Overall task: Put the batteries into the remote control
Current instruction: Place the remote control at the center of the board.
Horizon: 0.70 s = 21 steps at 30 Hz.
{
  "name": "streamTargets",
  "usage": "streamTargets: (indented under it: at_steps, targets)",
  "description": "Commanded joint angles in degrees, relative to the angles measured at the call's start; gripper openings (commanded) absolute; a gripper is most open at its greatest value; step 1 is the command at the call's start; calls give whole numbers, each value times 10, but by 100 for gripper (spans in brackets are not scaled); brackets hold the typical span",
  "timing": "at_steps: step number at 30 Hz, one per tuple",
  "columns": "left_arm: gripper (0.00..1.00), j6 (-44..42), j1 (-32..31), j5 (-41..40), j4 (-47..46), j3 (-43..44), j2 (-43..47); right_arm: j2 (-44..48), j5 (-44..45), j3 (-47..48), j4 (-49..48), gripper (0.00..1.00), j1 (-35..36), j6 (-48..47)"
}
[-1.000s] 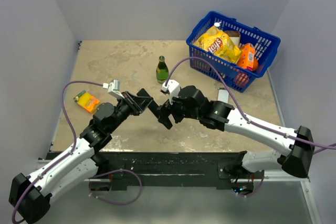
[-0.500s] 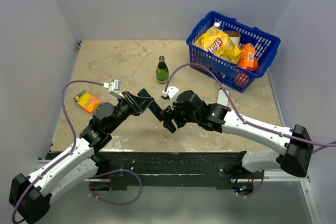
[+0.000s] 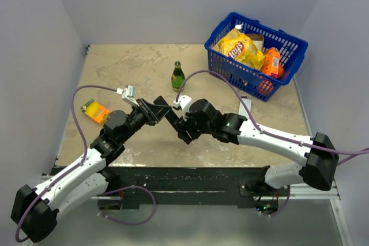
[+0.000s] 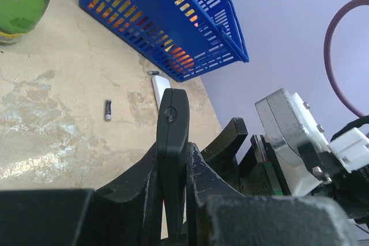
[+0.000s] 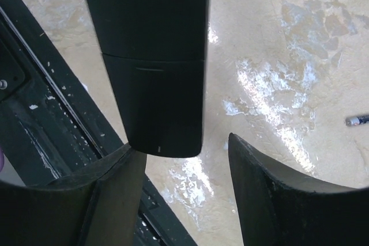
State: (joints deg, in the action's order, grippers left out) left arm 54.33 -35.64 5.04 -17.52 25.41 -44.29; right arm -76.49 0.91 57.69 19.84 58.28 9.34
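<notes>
Our right end effector (image 5: 179, 145) has edged leftward, jaws narrowed yet still apart around the one remote control (image 5: 151, 56), clamped in our left end effector (image 4: 173, 151) above the counter (image 4: 52, 73); two batteries lie there.

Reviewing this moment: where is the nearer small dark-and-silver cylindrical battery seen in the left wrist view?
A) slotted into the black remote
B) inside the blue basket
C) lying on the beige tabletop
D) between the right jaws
C: the nearer small dark-and-silver cylindrical battery lies flat on the beige tabletop, short of the blue plastic basket, with nothing touching it.
</notes>
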Motion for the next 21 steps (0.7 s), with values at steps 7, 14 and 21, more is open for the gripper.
streamTargets:
  at_steps: [7,14,21]
  targets:
    - [0,-14,-37,78,-18,24,-39,0,20,84,-67,53,-6,-35]
    - [0,-62,-35,-92,55,45,-2,28,-35,53,-23,78,-6,2]
    - [0,-57,-33,-79,28,41,-20,69,-26,13,-82,94,-5,30]
